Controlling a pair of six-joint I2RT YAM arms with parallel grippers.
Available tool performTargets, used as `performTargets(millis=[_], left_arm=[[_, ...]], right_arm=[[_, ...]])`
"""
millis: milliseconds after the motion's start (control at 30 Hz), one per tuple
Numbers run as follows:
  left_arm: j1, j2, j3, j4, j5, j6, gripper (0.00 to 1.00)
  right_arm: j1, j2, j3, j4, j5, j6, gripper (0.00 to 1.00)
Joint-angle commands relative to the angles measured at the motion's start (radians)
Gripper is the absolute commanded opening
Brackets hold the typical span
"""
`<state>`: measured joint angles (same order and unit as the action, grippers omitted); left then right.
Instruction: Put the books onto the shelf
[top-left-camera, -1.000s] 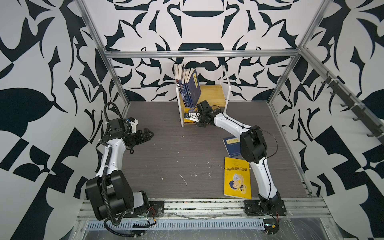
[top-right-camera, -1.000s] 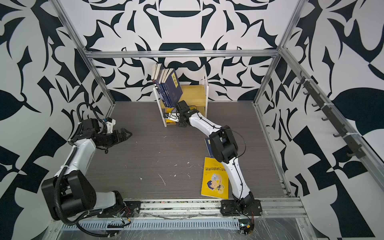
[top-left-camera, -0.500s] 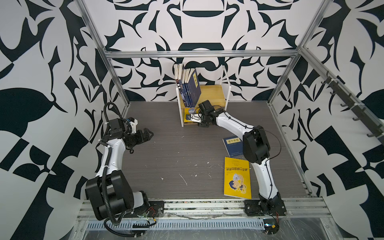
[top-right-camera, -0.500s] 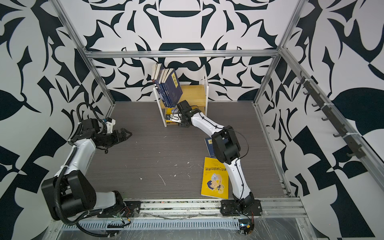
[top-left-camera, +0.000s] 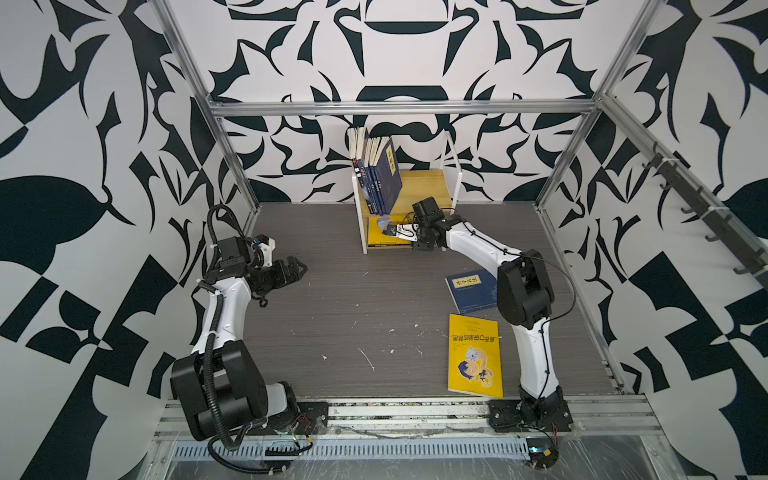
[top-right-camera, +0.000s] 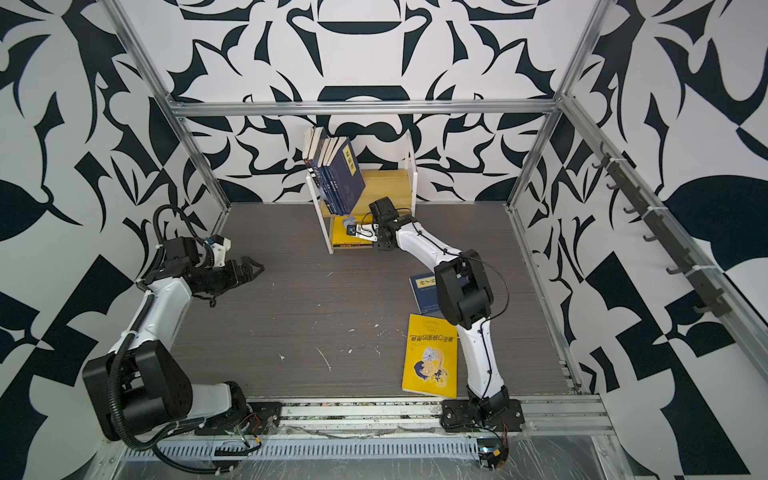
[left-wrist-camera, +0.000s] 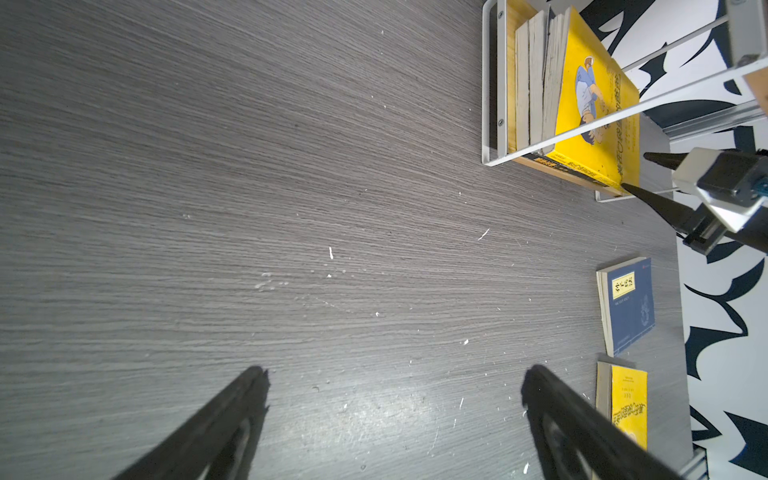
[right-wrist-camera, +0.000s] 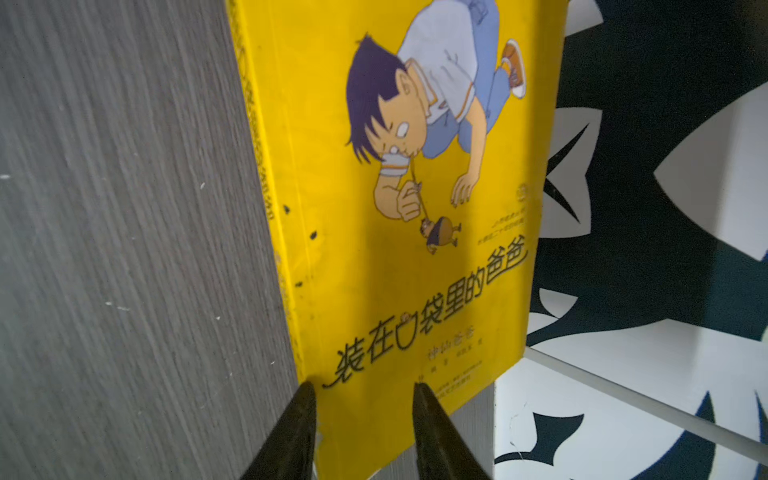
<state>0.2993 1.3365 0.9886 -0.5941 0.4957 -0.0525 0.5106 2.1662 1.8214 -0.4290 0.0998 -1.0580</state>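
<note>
The shelf (top-left-camera: 428, 185) (top-right-camera: 392, 183) stands at the back of the table, with several navy books (top-left-camera: 384, 174) (top-right-camera: 347, 176) leaning on its upper board. A yellow cartoon book (top-left-camera: 375, 237) (top-right-camera: 341, 239) (left-wrist-camera: 590, 104) (right-wrist-camera: 374, 208) lies flat on a stack on the lower board. My right gripper (top-left-camera: 390, 230) (top-right-camera: 352, 230) (right-wrist-camera: 363, 399) is at that book's near end, jaws apart and holding nothing; one fingertip (left-wrist-camera: 631, 190) touches the book's corner. A navy book (top-left-camera: 471, 291) (top-right-camera: 423, 291) (left-wrist-camera: 627, 307) and another yellow book (top-left-camera: 473, 357) (top-right-camera: 430, 357) (left-wrist-camera: 627, 407) lie on the table. My left gripper (top-left-camera: 301, 268) (top-right-camera: 257, 266) (left-wrist-camera: 395, 374) hovers open at the left.
The right arm's elbow (top-left-camera: 523, 291) hangs over the navy book's right part. Aluminium frame posts (top-left-camera: 232, 158) and patterned walls close in the table. The shelf's thin white side rail (right-wrist-camera: 623, 390) runs just beside the right gripper.
The right arm has drawn back a little to the right from the shelf's lower board and its jaws have spread. The left arm has not moved.
</note>
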Motion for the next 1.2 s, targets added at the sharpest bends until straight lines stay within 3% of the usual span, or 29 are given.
performTargets(millis=[0, 200, 367, 533, 833, 1100, 1167], left_arm=[[0.006, -0.012, 0.002, -0.002, 0.013, -0.003, 1.00], [0.012, -0.017, 0.000, -0.003, 0.013, -0.004, 1.00], [0.014, -0.017, -0.002, -0.003, 0.017, -0.006, 1.00], [0.014, -0.013, 0.001, -0.002, 0.022, -0.009, 1.00], [0.014, -0.026, 0.000, -0.007, 0.018, -0.011, 1.00], [0.014, -0.025, -0.001, -0.007, 0.020, -0.011, 1.00], [0.014, -0.025, -0.001, -0.006, 0.020, -0.010, 1.00]], right_arm=[[0.006, 0.000, 0.019, 0.044, 0.020, -0.002, 0.38], [0.006, 0.000, 0.034, 0.025, 0.014, -0.014, 0.36], [0.005, -0.028, 0.055, -0.096, -0.053, -0.003, 0.46], [0.002, -0.031, 0.030, -0.086, -0.046, -0.002, 0.51], [0.001, 0.004, 0.025, 0.015, 0.022, -0.003, 0.39], [0.002, 0.010, 0.038, 0.013, 0.014, -0.012, 0.38], [0.002, 0.003, 0.044, -0.028, -0.014, -0.008, 0.43]])
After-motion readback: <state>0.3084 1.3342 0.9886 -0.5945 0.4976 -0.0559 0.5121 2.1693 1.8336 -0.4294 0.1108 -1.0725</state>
